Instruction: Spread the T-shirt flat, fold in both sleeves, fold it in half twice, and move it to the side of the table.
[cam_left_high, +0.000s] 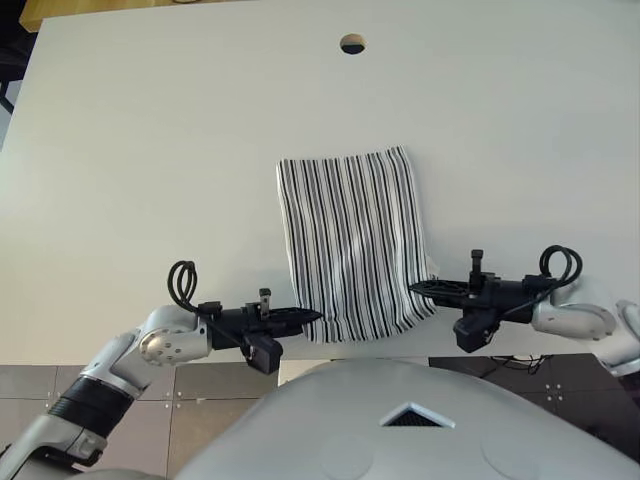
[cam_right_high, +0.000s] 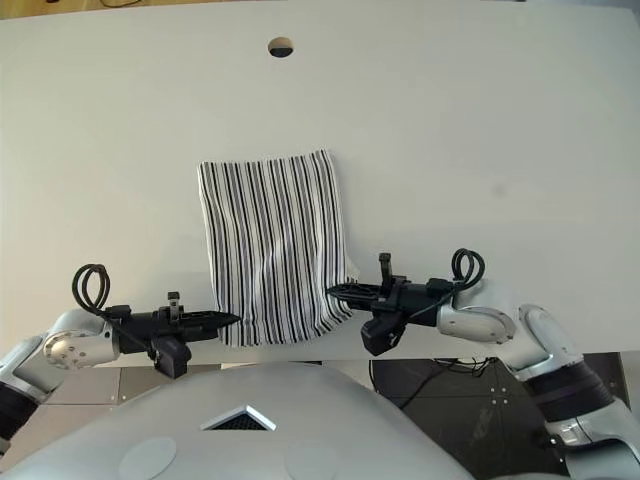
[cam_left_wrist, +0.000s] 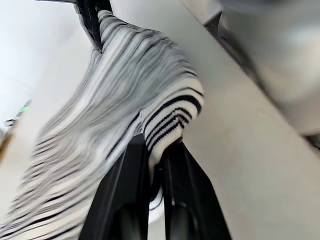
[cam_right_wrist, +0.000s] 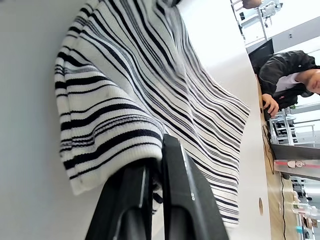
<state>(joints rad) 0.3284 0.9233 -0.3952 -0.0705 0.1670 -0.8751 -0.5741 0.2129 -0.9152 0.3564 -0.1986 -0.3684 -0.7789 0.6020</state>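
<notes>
Your T-shirt (cam_left_high: 352, 235) lies on the white table (cam_left_high: 150, 150) as a narrow striped rectangle. Its long side runs away from you and its near end is close to the table's near edge.

Your left claw (cam_left_high: 308, 316) sits at the near left corner of the cloth. In the left wrist view its two black fingers (cam_left_wrist: 125, 185) are clamped on a bunched fold of the striped fabric.

Your right claw (cam_left_high: 422, 287) sits at the near right corner, pointing inward toward the left one. In the right wrist view it is likewise pinched shut on the hem, and the rest of the T-shirt stretches away from it across the table.

A small round hole (cam_left_high: 352, 44) lies in the table well beyond the far end of the cloth.
</notes>
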